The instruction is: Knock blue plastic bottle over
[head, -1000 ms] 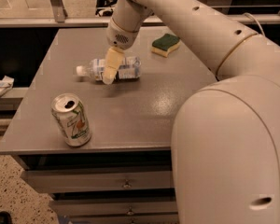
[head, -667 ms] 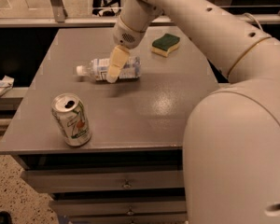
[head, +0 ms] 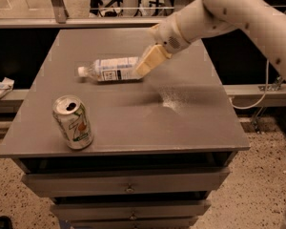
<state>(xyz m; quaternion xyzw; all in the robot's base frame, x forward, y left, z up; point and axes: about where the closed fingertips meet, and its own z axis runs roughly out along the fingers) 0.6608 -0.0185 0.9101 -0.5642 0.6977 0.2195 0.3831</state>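
Note:
The blue plastic bottle (head: 109,69) lies on its side on the grey table (head: 181,123), its white cap pointing left and its white label with dark print facing up. My gripper (head: 146,65), cream-coloured, reaches down from the upper right and hovers above the bottle's base end on the right. The white arm (head: 219,13) comes in from the top right corner.
A green-and-white soda can (head: 73,122) stands upright near the table's front left corner. Drawers (head: 128,182) sit under the tabletop. A white crumpled object (head: 0,88) lies on a ledge to the left. A rail runs behind the table.
My gripper has moved from over the bottle's middle to its right end, and the arm has pulled back to the right. The bottle still lies on its side.

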